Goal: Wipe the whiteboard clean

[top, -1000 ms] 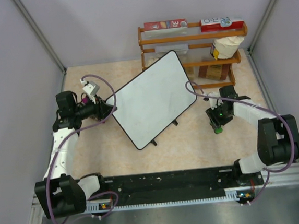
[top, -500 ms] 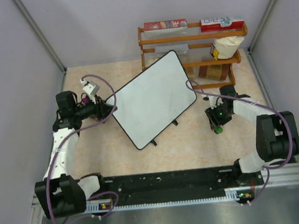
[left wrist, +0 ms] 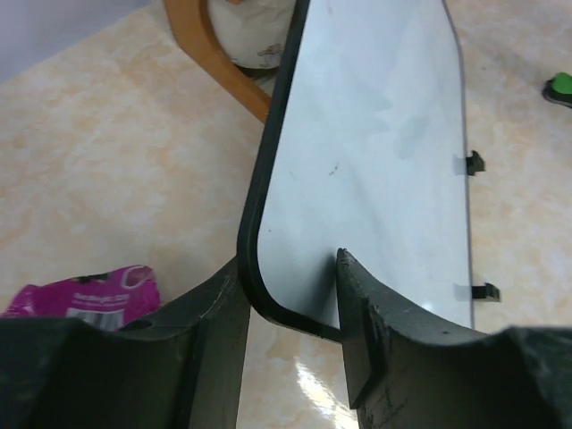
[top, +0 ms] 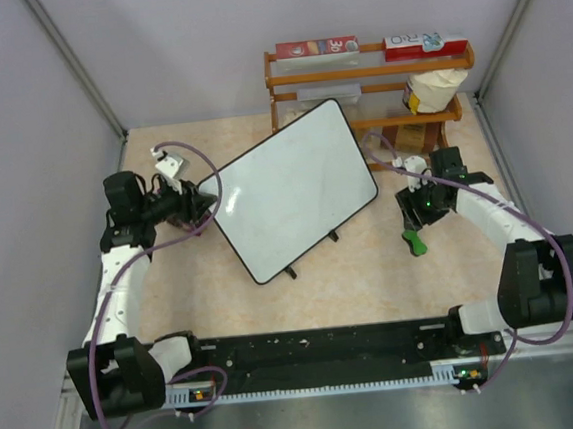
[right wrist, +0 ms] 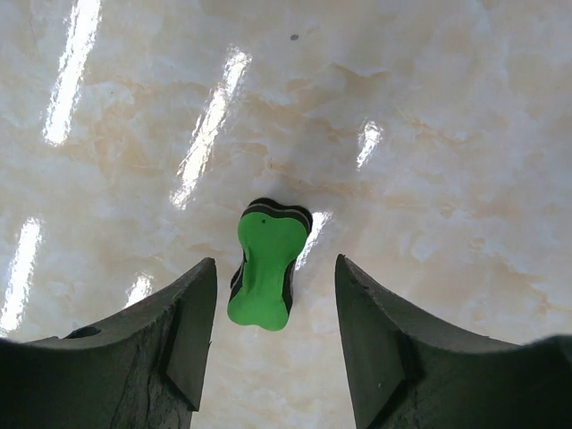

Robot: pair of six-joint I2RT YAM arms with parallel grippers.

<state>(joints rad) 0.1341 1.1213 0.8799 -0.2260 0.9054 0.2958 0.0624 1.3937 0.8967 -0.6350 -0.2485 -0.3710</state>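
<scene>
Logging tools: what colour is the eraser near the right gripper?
Bright green bone-shaped eraser, black underlayer; right wrist view.

The top camera looks down from high above the near edge at the whole shiny beige table (top: pixel 371 267). The left wrist camera sits close to the flat white black-framed whiteboard (left wrist: pixel 375 134). The right one looks down at the small green eraser (right wrist: pixel 266 268). Top sees both

- Left arm (top: pixel 122 279): white links, black joints
- Right arm (top: pixel 492 214): matching white links, bulky black joints, small green light (top: pixel 425 204) at the wrist
- Purple cable (top: pixel 93 387): looped along each arm
- Left gripper (left wrist: pixel 288 264): matte black wedge-shaped fingers, scuffed
- Right gripper (right wrist: pixel 275 261): same black fingers, rough-grained
- Base rail (top: pixel 329 356): black, toothed front edge
</scene>
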